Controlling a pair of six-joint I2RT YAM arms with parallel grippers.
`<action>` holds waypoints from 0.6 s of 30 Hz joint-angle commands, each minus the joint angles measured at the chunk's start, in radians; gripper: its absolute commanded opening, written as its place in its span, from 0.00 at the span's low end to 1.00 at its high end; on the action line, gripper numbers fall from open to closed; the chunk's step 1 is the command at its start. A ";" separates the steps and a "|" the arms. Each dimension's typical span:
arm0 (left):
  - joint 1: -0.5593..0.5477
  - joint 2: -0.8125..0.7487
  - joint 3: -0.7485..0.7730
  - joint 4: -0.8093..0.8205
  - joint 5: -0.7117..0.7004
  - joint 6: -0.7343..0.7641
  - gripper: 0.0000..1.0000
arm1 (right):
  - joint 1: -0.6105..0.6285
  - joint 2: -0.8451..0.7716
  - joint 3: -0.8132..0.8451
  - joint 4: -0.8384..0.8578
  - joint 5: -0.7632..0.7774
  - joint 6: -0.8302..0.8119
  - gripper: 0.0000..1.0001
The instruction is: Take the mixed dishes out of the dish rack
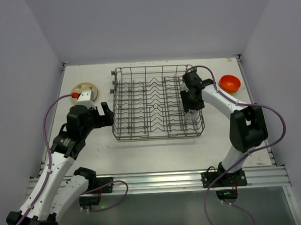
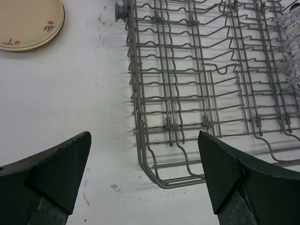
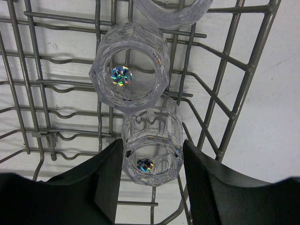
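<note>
The grey wire dish rack [image 1: 121, 105] stands mid-table; it also shows in the left wrist view [image 2: 187, 93] and the right wrist view [image 3: 239, 89]. My right gripper [image 1: 192, 110] is inside its right side. In the right wrist view my right gripper [image 3: 152, 164] is shut on a small clear glass [image 3: 152, 147]. Two more clear glasses, one [image 3: 129, 65] and another [image 3: 171, 9], stand behind it. My left gripper [image 1: 107, 114] is open and empty beside the rack's front-left corner, as the left wrist view [image 2: 145, 168] shows. A beige plate [image 1: 83, 89] lies far left, and an orange bowl [image 1: 229, 82] far right.
The plate [image 2: 28, 23] lies on the white table left of the rack, near a black knob [image 2: 121, 10]. A clear glass [image 2: 290, 42] shows at the rack's far side. Grey walls close in the table on three sides.
</note>
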 commanded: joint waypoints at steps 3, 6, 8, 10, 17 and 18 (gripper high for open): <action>-0.005 -0.009 -0.001 0.042 -0.016 0.025 1.00 | 0.005 -0.075 0.049 -0.048 0.021 0.016 0.28; -0.005 -0.017 0.001 0.040 -0.019 0.025 1.00 | 0.005 -0.086 0.066 -0.076 0.014 0.019 0.18; -0.005 -0.023 -0.001 0.042 -0.019 0.025 1.00 | 0.005 -0.105 0.063 -0.082 0.014 0.019 0.16; -0.005 -0.027 -0.001 0.040 -0.021 0.025 1.00 | 0.007 -0.120 0.061 -0.090 0.014 0.024 0.16; -0.005 -0.032 -0.001 0.042 -0.019 0.025 1.00 | 0.007 -0.232 0.081 -0.099 -0.044 0.020 0.14; -0.005 -0.033 0.001 0.043 -0.018 0.025 1.00 | 0.007 -0.246 0.093 -0.100 -0.058 0.022 0.13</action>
